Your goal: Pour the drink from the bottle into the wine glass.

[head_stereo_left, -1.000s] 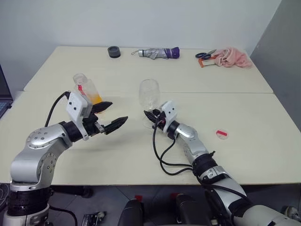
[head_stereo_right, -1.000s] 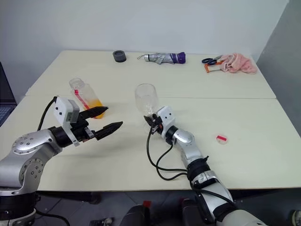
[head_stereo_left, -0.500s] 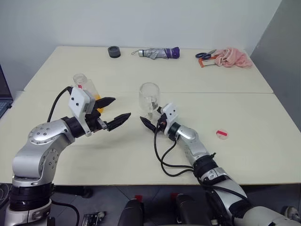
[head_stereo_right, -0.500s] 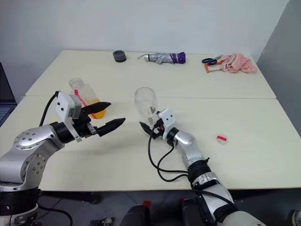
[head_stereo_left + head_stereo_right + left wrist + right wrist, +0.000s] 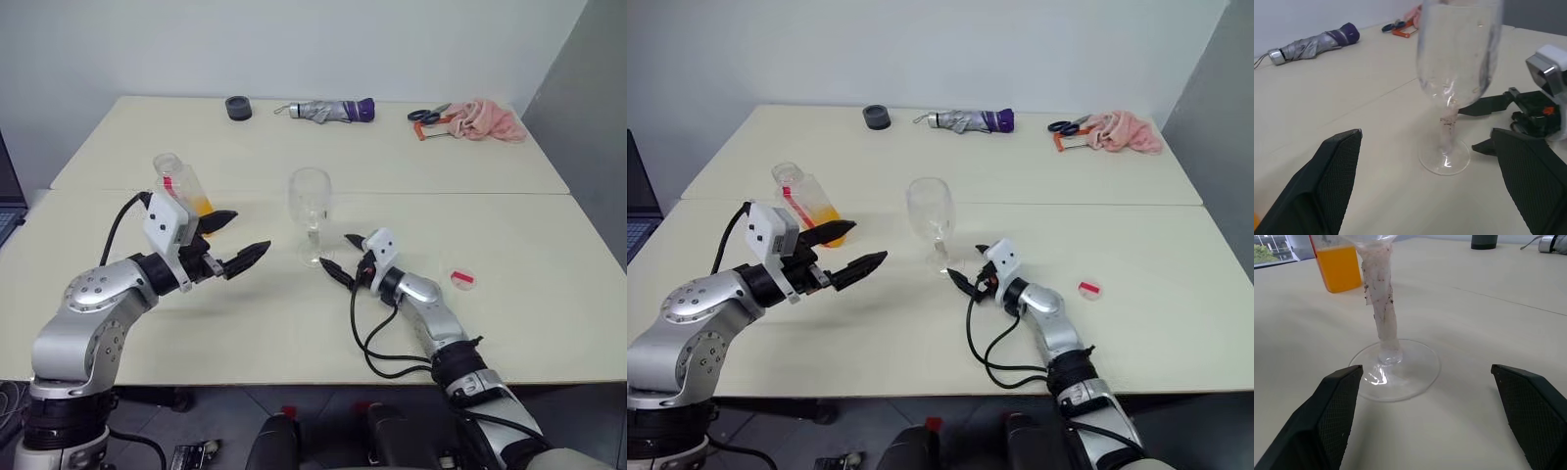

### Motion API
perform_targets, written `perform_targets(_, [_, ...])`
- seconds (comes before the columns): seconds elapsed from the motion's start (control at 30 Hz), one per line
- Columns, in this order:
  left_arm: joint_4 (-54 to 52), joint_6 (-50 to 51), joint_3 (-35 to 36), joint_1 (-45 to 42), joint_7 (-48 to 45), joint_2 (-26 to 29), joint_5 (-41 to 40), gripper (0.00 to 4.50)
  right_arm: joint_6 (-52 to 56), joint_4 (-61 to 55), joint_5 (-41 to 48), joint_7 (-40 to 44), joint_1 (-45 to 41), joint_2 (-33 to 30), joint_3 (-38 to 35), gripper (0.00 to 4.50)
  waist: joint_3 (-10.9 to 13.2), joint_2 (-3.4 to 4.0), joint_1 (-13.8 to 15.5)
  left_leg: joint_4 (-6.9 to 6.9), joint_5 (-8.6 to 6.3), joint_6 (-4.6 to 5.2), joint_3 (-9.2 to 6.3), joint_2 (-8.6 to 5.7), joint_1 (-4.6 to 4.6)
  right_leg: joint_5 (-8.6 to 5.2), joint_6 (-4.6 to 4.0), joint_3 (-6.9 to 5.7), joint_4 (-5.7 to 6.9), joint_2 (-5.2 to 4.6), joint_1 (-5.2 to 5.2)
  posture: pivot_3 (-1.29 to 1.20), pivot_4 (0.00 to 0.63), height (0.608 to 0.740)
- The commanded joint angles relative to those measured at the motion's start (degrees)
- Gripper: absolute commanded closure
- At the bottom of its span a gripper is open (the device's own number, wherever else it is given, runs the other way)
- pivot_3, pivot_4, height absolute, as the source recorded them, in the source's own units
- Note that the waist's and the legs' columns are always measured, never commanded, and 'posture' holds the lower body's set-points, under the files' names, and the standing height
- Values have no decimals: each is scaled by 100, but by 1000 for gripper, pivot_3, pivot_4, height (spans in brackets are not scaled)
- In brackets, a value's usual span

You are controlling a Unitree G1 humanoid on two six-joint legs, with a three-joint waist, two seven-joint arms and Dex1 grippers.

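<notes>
With both tools spread wide and empty, right tool point(image 5: 345, 258) beside the upright wine glass point(image 5: 311, 211) and left tool point(image 5: 235, 242) near the bottle point(image 5: 181, 186) on the surface point(image 5: 294, 323), I should grasp that seemingly uncapped bottle squarely.

Wine glass point(image 5: 311, 211): clear, stemmed, rounded bowl, thin stem wrapped in whitish speckled film, round foot; stands upright on the bench point(image 5: 294, 323) near its middle; bowl looks empty
Bottle point(image 5: 182, 186): small, clear plastic, squarish body, red strip down the side; stands upright on the bench, well apart from the wine glass, on the robot's left of it; mouth looks uncapped
Drink point(image 5: 201, 205): bright orange, fills only the lower part of the bottle
</notes>
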Motion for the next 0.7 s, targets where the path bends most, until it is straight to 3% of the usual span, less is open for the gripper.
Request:
perform_targets(0.03, [134,-486,16,263,417,-222,453,0,375,-1021,224,286,528,-344,-21,17,0,0,11,0,0,0,1,0,-1,0,0,2,-1,-3,0,0,150,740])
perform_targets(0.2, [767,-1329,177,752,1111,-705,1132,0,1273,-3041,651,862,1467,-1183,82,17,1,1,82,3,-1,2,0,0,-4,-1,2,3,-5,-12,2,0,150,740])
perform_targets(0.4, [1359,-1762,338,781,1633,-986,1411,0,2366,-4756,1352,1307,1838,-2099,-54,17,2,1,92,7,0,1,-3,-5,1,-5,10,-2,-4,5,4,0,150,740])
perform_targets(0.7, [2018,-1952,546,158,2475,-1073,1664,0,3245,-5749,2066,1104,1667,-2477,-240,17,-2,-7,127,9,0,1,-3,-9,-2,-3,6,-4,-7,5,6,0,150,740])
